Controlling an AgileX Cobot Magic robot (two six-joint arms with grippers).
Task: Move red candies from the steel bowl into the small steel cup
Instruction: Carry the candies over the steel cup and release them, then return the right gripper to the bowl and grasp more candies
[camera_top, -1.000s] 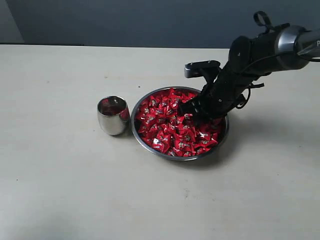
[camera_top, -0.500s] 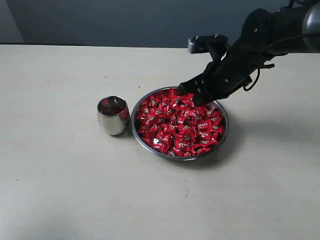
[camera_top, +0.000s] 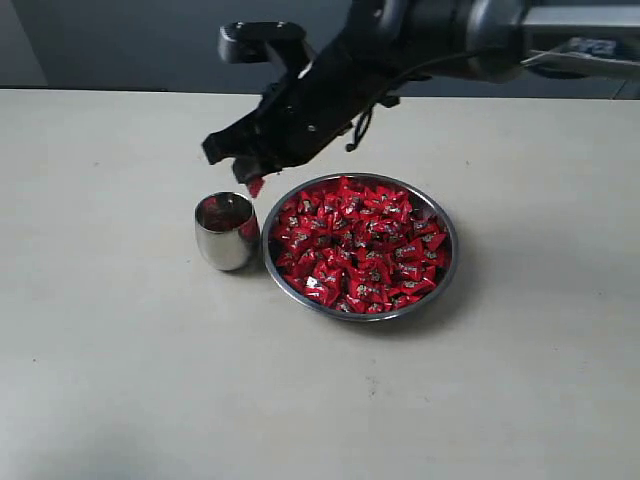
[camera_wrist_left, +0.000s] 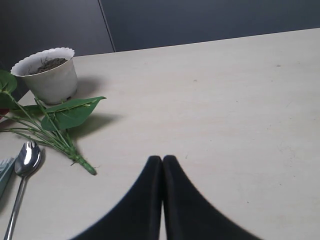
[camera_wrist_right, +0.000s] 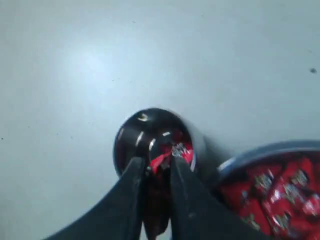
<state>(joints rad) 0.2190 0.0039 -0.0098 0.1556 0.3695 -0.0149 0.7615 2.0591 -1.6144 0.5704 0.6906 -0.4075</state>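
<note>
The right tool (camera_top: 248, 178) is clamped on one red candy (camera_top: 256, 186) just above the small steel cup (camera_top: 226, 232), left of the steel bowl (camera_top: 447, 262) heaped with red candies (camera_top: 360, 245). The left tool (camera_wrist_left: 162, 161) is pressed together.

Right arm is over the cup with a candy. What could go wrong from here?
1. The candy in the right pincer seems to hang over the cup's bowl-side rim, not its middle; released here, it may bounce onto the table.
2. The cup is narrow and stands close beside the bowl; lowering the pincer could knock it over.
</note>
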